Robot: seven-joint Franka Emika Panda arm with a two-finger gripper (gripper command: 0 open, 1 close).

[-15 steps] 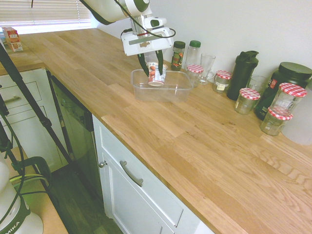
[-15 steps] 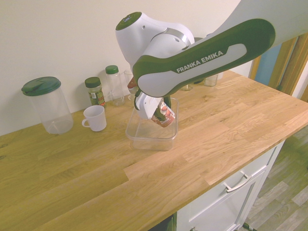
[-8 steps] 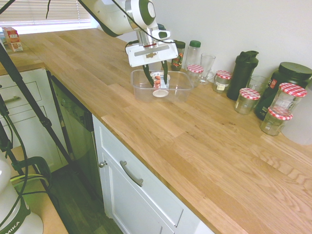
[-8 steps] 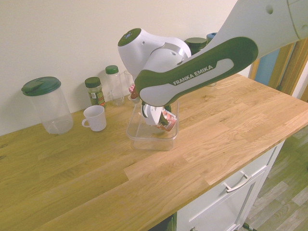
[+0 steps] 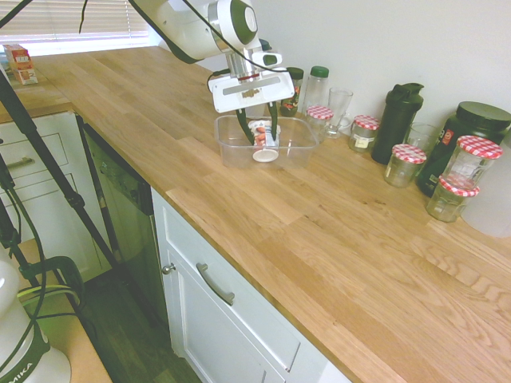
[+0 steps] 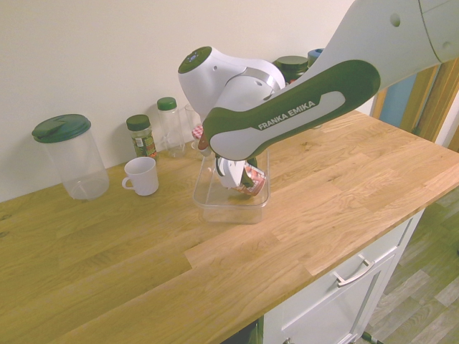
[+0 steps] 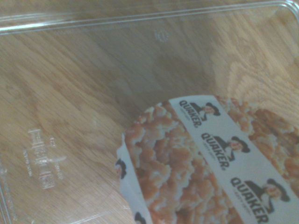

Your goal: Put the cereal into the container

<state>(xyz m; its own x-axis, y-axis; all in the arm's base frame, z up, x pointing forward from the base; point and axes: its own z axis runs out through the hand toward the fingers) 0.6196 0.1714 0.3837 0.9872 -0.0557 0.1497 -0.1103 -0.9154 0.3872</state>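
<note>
First exterior view: my end effector (image 5: pixel 266 132), clamped on the Quaker cereal cup (image 5: pixel 264 144), sits lower inside the clear tub (image 5: pixel 293 153) than before; its foil lid (image 7: pixel 210 163) shows clustered cereal.

3 "QUAKER" on lid (image 7: pixel 180 168); "FRANKA EMIKA" on arm (image 6: pixel 301 111).
</note>
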